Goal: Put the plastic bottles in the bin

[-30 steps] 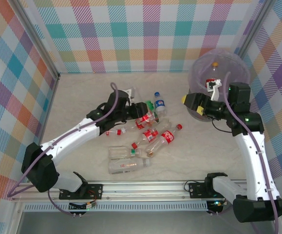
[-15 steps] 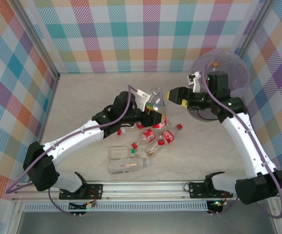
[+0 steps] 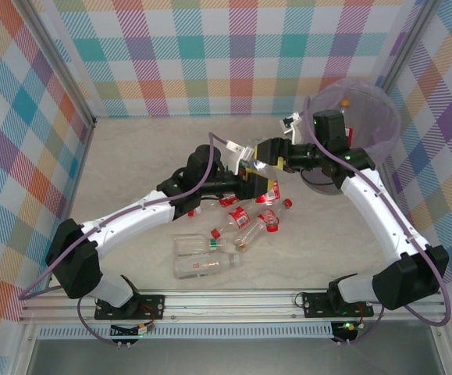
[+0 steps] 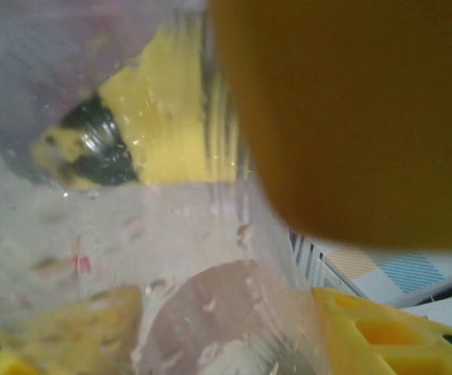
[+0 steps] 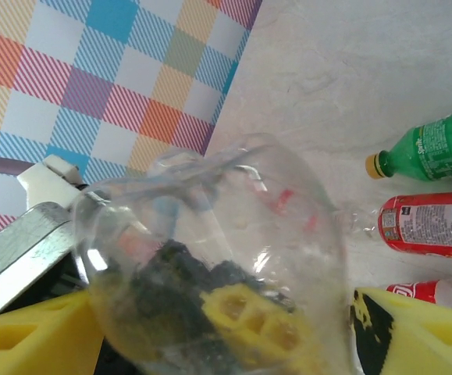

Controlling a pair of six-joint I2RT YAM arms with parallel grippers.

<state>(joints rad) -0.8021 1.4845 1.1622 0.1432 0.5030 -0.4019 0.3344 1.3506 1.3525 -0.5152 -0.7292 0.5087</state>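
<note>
a: start on the left. what is the left gripper point(image 3: 249, 182) doing?
b: it is pinching a clear bottle point(image 3: 252, 154) and holds it up off the table point(image 3: 132, 156). in the left wrist view the bottle is so close that it looks all foggy (a big brown blur covers the top right corner, and i can't tell what it is).
a: and under it?
b: a heap of red bottles point(image 3: 242, 218) lies on the table, partly hidden by the arm. nearer the front lie two pale bottles point(image 3: 202, 245), side by side. the right wrist view has a green bottle point(image 5: 432, 147) too, cut off at the edge.
a: now the right gripper point(image 3: 275, 151)?
b: its yellow fingers point(image 5: 30, 336) are spread, one on each side of the same clear bottle. i can't tell if they press it.
a: where is the bin point(image 3: 382, 133)?
b: far right, in the back corner, close beside the heap. the clear bottle is to its left, not over it. a tiny yellow dot shows through the lilac bag, too small to name.
</note>
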